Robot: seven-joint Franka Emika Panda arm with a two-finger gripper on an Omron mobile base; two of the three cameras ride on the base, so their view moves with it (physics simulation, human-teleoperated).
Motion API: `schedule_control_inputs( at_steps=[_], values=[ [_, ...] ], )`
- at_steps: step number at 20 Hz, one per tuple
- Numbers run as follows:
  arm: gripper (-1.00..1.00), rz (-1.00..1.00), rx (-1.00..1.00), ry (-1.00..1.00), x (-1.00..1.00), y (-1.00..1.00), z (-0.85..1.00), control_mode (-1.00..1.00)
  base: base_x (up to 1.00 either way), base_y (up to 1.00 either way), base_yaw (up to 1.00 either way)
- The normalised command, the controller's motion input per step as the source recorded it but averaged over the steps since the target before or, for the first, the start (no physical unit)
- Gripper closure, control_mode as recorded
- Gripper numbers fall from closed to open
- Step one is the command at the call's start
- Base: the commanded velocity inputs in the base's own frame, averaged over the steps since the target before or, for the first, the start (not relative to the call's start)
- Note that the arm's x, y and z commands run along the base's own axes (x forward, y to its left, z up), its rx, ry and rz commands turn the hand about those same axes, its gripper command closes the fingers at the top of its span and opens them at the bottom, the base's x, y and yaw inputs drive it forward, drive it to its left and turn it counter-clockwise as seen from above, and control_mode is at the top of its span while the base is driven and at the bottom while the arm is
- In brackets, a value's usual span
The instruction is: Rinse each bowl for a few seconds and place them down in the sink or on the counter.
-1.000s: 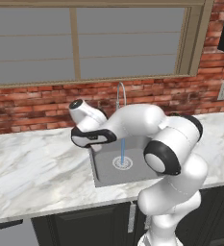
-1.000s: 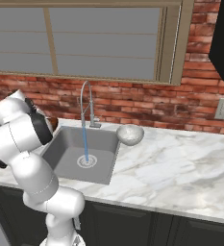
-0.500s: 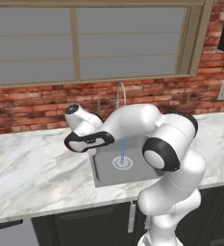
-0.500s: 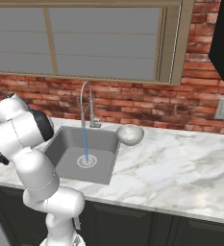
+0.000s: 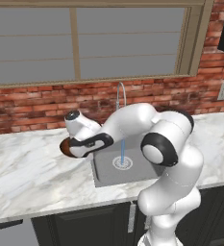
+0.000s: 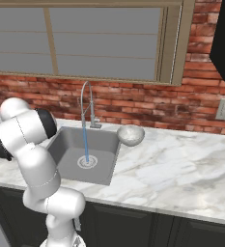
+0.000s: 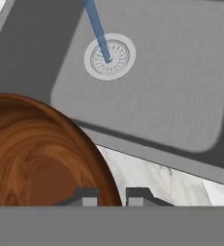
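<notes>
The tool (image 7: 111,194) pinches the brown bowl's (image 7: 36,153) rim at lower left of the hand view, over the worktop (image 5: 31,178) beside the sink (image 7: 180,96), probably to set it down.

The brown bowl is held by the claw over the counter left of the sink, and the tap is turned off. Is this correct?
Not entirely. The tap is running: the right base view shows a blue stream falling from the faucet to the drain of the sink. The rest holds: the claw grips the brown bowl over the counter, left of the sink.
</notes>
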Motion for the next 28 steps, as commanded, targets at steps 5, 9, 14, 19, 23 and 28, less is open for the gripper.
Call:
schedule_control_inputs(
  at_steps=[5, 9, 14, 19, 23, 28],
  values=[
    [1.0, 0.02, 0.05, 0.0, 0.0, 0.16, -0.29, -1.0, 0.0, 0.0, 0.0],
    [1.0, 0.02, 0.05, 0.0, -0.01, 0.14, -0.31, -1.0, 0.0, 0.0, 0.0],
    [-1.0, 0.02, 0.05, 0.0, 0.0, 0.14, -0.27, -1.0, 0.0, 0.0, 0.0],
    [-1.0, 0.02, 0.0, -0.05, 0.01, 0.05, 0.17, -1.0, 0.0, 0.0, 0.0],
    [-1.0, 0.03, 0.0, -0.07, -0.04, 0.01, 0.25, -1.0, 0.0, 0.0, 0.0],
    [-1.0, 0.04, 0.0, -0.07, -0.16, 0.03, 0.36, -1.0, 0.0, 0.0, 0.0]
  ],
)
